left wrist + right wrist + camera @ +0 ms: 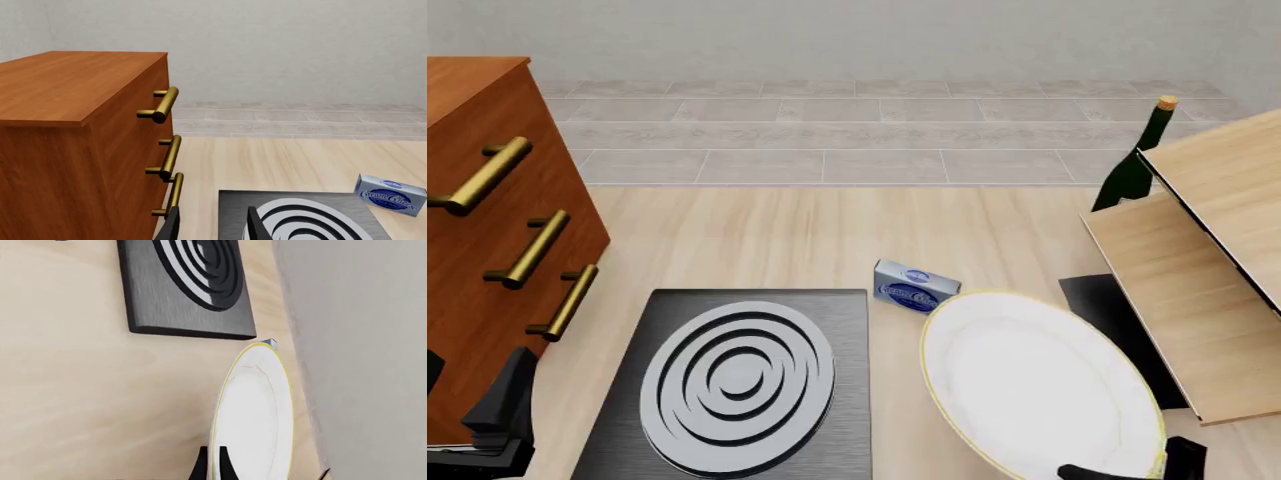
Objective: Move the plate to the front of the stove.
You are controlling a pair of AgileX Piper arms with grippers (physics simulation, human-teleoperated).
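Front view: the plate [1041, 390] is tilted up off the counter [787, 240], to the right of the stove [741, 385], its near rim pinched by my right end effector [1121, 470] at the frame's lower edge. Behind the plate's far rim lies a small blue-white box [916, 287]; a black mat [1114, 310] shows past the plate's right side, under a light wooden shelf unit [1201, 260] with a green bottle [1134, 160] behind it. My left end effector [494, 420] sits low beside the wooden drawer cabinet [494, 230].

Right wrist view: my right end effector [212, 465] has its fingers [199, 467] closed onto the plate's [253, 415] yellow rim, a grip the front view barely shows. The stove [187, 285] lies well beyond.

Left wrist view: my left end effector [213, 225] stands parted, holding nothing, to the left of the stove; the cabinet's brass handles [163, 105] and the box [390, 195] appear, the plate does not.
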